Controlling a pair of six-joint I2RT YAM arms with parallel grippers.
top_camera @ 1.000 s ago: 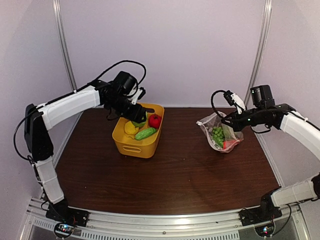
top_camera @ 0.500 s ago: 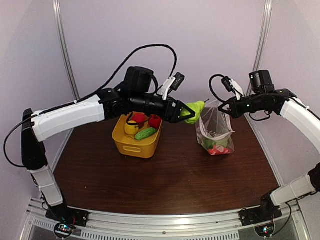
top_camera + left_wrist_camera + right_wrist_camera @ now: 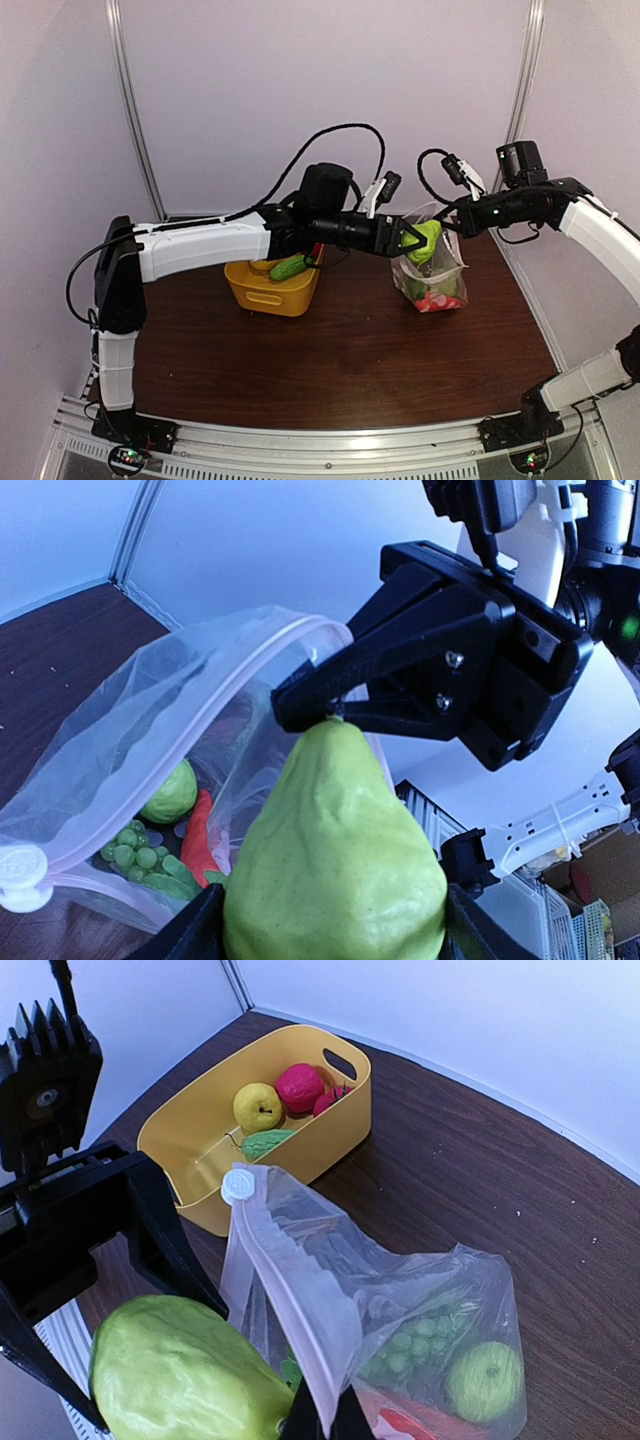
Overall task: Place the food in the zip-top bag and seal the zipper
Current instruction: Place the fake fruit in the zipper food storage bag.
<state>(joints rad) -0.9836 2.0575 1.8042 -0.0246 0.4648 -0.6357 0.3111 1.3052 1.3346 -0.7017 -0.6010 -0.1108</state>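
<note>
My left gripper (image 3: 420, 240) is shut on a green pear-shaped toy fruit (image 3: 428, 239), also in the left wrist view (image 3: 335, 860) and the right wrist view (image 3: 180, 1380), and holds it at the open mouth of the clear zip-top bag (image 3: 432, 270). My right gripper (image 3: 462, 222) is shut on the bag's zipper strip (image 3: 300, 1330) and holds the mouth up and open. The white slider (image 3: 238, 1185) sits at the strip's far end. Inside the bag lie green grapes (image 3: 405, 1345), a green round fruit (image 3: 483, 1380) and a red piece (image 3: 200, 830).
A yellow basket (image 3: 250, 285) stands left of the bag on the brown table. It holds a yellow fruit (image 3: 257, 1107), a pink-red fruit (image 3: 300, 1087) and a green cucumber (image 3: 262, 1142). White walls close in the back and sides.
My left arm has reached further right and higher, bringing the green fruit from beside the bag to its open mouth. The right gripper still holds the bag up.
</note>
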